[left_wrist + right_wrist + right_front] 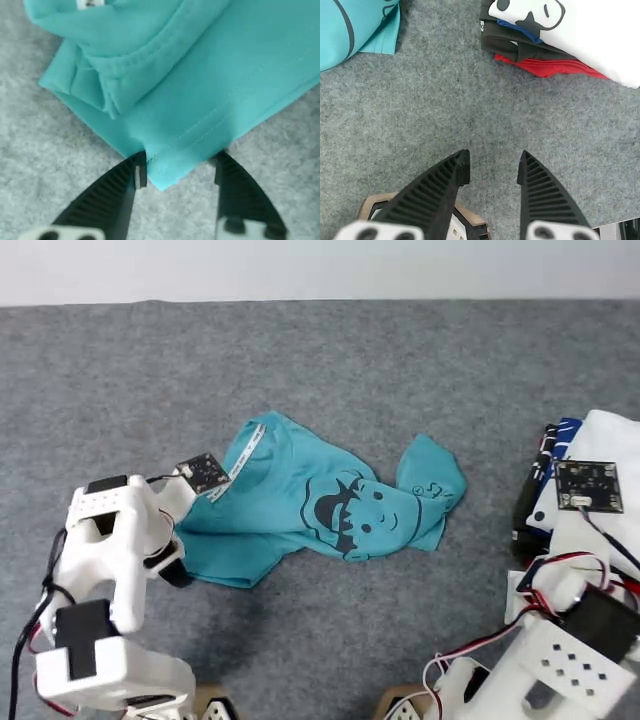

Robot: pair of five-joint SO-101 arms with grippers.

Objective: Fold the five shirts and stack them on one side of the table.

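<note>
Teal shirt: lies crumpled and unfolded near the middle of the grey worktop, printed side up.

1. Left end effector: open to a moderate gap, low over the worktop at the shirt's near left corner. The hem corner lies between the two fingers. One fingertip touches the fabric edge; the other is just clear of it. The fabric is not clamped.
2. Right end effector: open to a moderate gap, holding nothing, above bare worktop. A tan plate lies below it at the near edge.
3. Left arm: in the high view it covers the shirt's near left edge.
4. Beyond the gripped-side corner, the shirt is doubled over itself in loose folds. The white neck label is on its far left part, and a bunched sleeve is on its right.
5. Stack: folded shirts at the right side of the worktop, well apart from the teal shirt. White is on top, with blue, black and red edges showing beneath.
6. Right arm: in the high view it covers part of the stack.
7. A pale wall borders the far edge of the worktop.
</note>
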